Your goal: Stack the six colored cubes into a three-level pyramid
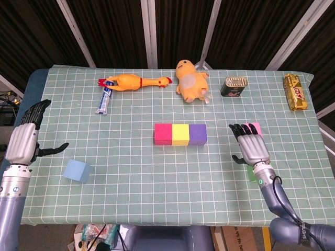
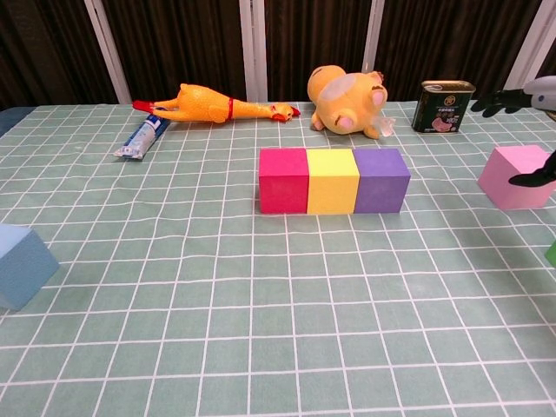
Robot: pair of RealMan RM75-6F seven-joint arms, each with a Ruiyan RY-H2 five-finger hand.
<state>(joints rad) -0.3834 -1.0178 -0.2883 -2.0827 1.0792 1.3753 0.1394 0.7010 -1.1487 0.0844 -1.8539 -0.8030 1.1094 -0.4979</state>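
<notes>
Our right hand (image 1: 252,147) hovers with fingers (image 1: 242,130) spread and holding nothing, above the pink cube (image 2: 516,176), which it mostly hides in the head view. Just beside its wrist, a sliver of the green cube (image 1: 252,175) shows. The red cube (image 1: 163,134), yellow cube (image 1: 180,134) and purple cube (image 1: 197,134) sit touching in a row mid-counter (image 1: 131,172). Our left hand (image 1: 23,142) hangs released at the counter's left edge, near the blue cube (image 1: 77,170).

Beside the yellow cube (image 1: 180,134) sit magenta (image 1: 163,134) and purple (image 1: 198,134) cubes on my green white-gridded cloth (image 1: 131,167); farther off, light-blue (image 1: 77,170) and pink (image 2: 515,176) cubes.
</notes>
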